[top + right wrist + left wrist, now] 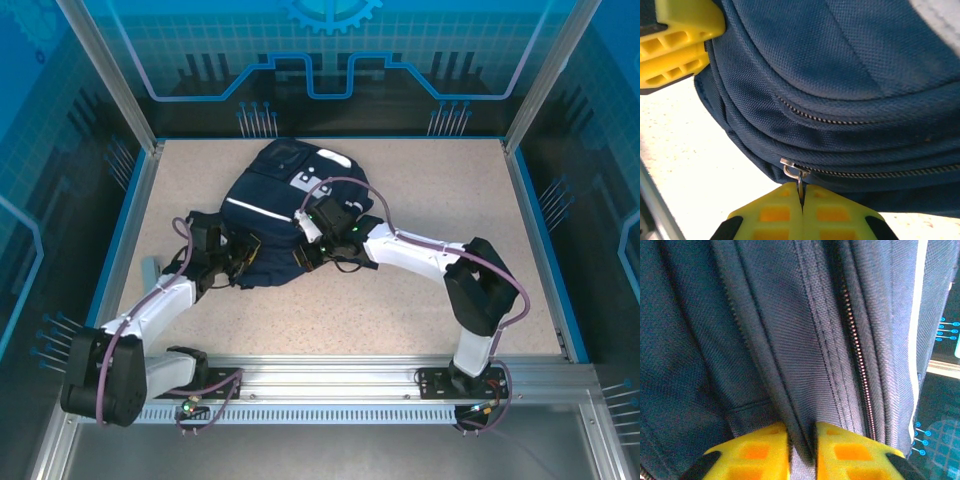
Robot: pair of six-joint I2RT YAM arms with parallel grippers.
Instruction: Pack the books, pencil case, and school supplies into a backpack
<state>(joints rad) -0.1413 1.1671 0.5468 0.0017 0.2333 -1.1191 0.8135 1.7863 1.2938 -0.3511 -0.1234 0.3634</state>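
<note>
backpack (275, 205) lies central on the worktop (420, 170), zips looking closed; right jaws pinch its zip pull (799, 176), left jaws clamp a fabric fold (801, 390). pencil case (150, 270) lies outside at left, so packing seems barely begun.

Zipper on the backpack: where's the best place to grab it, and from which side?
Probably the small metal pull tab dangling at the backpack's edge. It is thin and flat and sticks out from the fabric, so come from the outside and pinch its flat faces. The right hand pinches it that way.
</note>
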